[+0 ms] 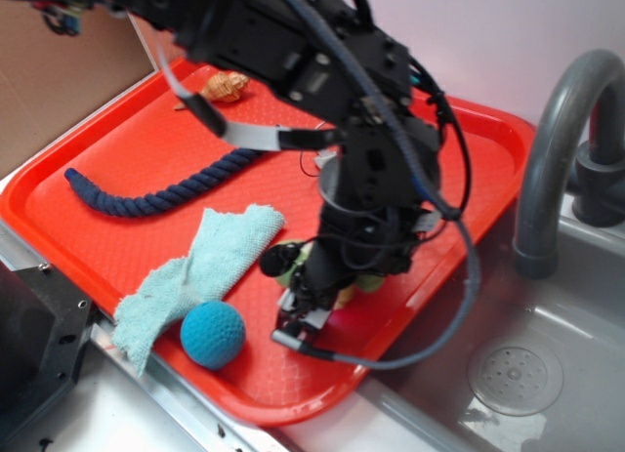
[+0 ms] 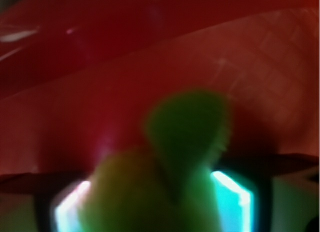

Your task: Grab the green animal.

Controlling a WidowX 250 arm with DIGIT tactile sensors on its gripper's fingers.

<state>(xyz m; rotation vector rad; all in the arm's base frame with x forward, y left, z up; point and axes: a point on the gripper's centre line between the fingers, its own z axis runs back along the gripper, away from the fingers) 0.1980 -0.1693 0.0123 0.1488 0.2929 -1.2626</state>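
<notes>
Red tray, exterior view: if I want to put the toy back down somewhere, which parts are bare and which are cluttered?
Bare: the red tray at its far right corner, and the strip between the navy rope and the light blue cloth. Crowded: the near edge, where the cloth, teal ball, gripper and green animal bunch together. A shell sits at the far edge.

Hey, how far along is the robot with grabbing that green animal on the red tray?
Done: the arm has reached the green animal on the red tray, and the gripper is down around it. In hand: the wrist view shows the toy filling the space between the fingers, close up and blurred, so whether the grip is firm cannot be told. Left: confirm the closure and lift; the toy still looks low on the tray.
</notes>
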